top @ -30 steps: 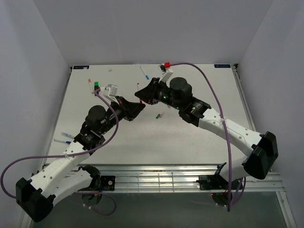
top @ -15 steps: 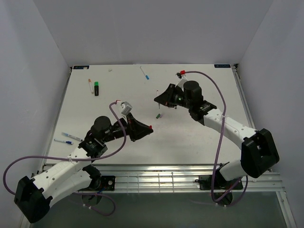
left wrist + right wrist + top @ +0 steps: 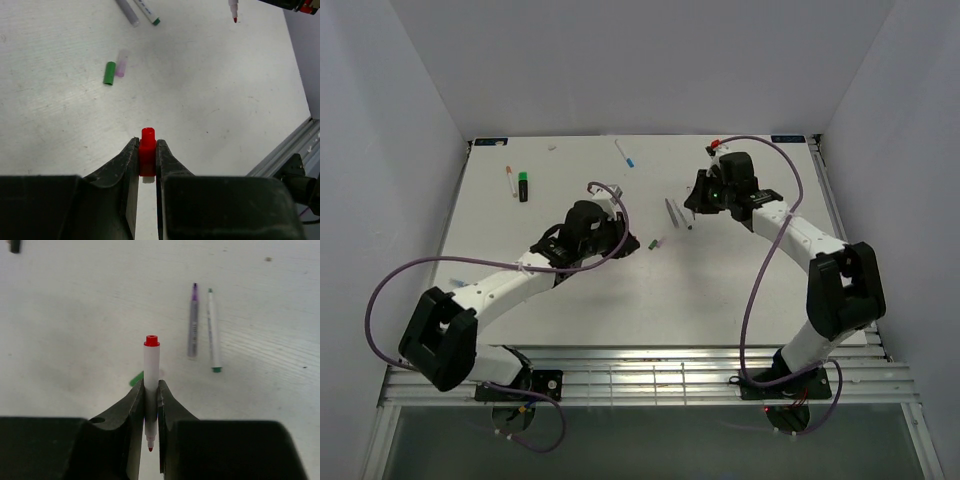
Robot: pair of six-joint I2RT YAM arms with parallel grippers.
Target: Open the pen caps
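Left gripper (image 3: 147, 149) pinches the short red plastic cap (image 3: 147, 141); right gripper (image 3: 151, 390) clamps the uncapped slim white pen (image 3: 151, 362). Next, probably set both down.

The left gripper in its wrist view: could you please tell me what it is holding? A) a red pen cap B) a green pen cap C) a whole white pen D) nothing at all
A: the left gripper is shut on a red pen cap, while the green pen cap lies loose on the table.
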